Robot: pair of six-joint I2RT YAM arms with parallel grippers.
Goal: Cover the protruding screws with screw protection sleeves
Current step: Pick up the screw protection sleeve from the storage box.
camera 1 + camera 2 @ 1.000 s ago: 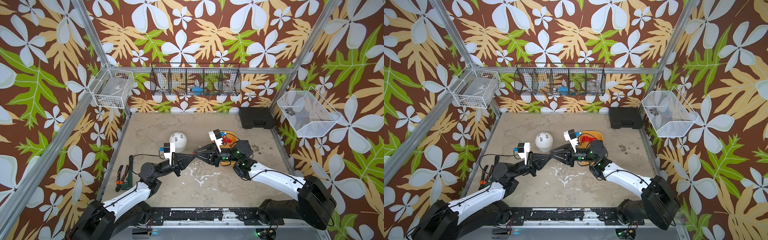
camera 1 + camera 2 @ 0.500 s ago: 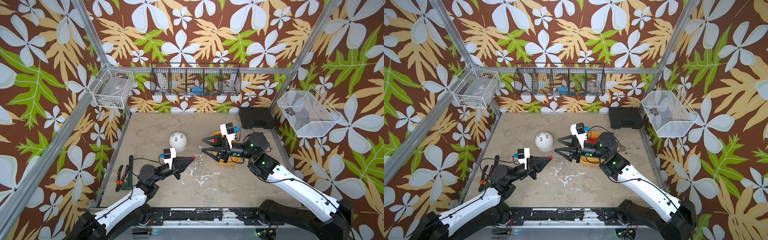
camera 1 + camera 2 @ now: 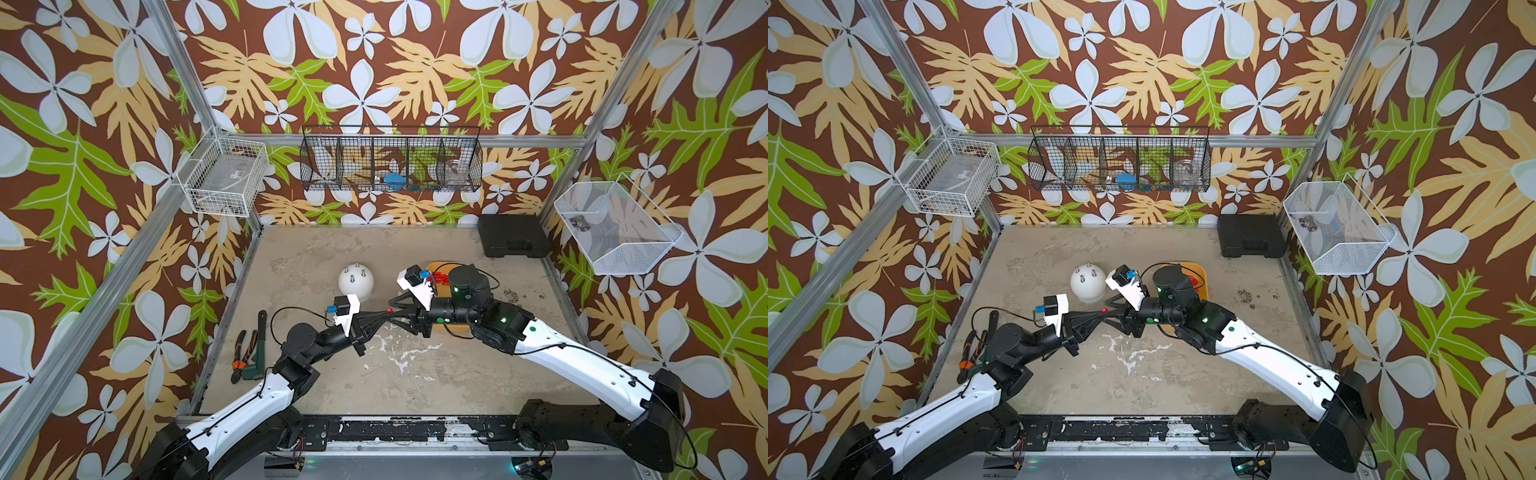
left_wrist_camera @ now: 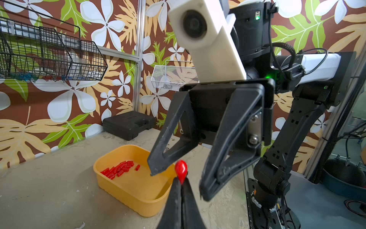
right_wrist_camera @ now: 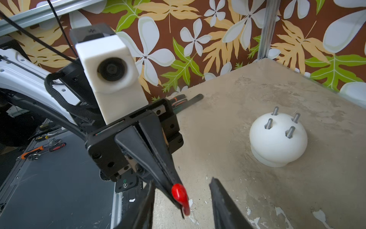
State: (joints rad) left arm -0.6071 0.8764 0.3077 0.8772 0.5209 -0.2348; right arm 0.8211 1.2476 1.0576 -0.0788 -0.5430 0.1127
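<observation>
Left wrist view showed the left gripper (image 4: 181,183) clenched on one red sleeve (image 4: 180,170), its tips pinching the sleeve's end. The right gripper (image 4: 177,181) faced it with jaws spread, one fingertip on each side of that sleeve, neither touching it. Beyond the right gripper sat the yellow tray (image 4: 152,206) holding the loose screw protection sleeves (image 4: 118,170). The white dome (image 5: 278,139) with four bare protruding screws (image 5: 290,132) stood well apart from both grippers.
</observation>
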